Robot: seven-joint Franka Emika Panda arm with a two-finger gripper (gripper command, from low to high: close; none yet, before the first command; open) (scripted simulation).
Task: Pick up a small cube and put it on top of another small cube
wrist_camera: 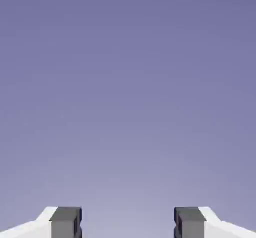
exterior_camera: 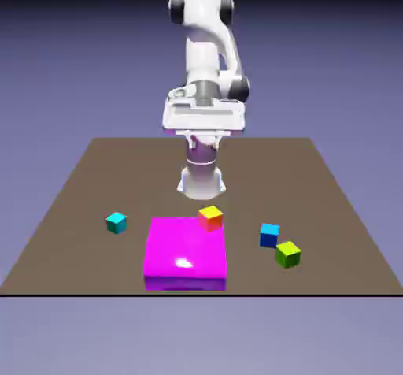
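The small teal cube [exterior_camera: 116, 222] sits on the brown table [exterior_camera: 86, 184] toward the exterior view's left. The other small cube [exterior_camera: 269, 235], light blue on top with dark navy sides, rests toward the exterior view's right. My gripper [exterior_camera: 204, 140] hangs high above the table's far half, well away from both cubes. In the hand view the gripper [wrist_camera: 128, 224] is open, its two grey fingertips [wrist_camera: 65, 222] wide apart with only the plain backdrop between them. Neither cube shows in the hand view.
A flat magenta slab [exterior_camera: 186, 251] lies at the table's near middle, with a yellow-and-orange cube [exterior_camera: 210, 217] at its far right corner. A yellow-green cube [exterior_camera: 288, 254] sits close beside the blue cube, nearer the front edge.
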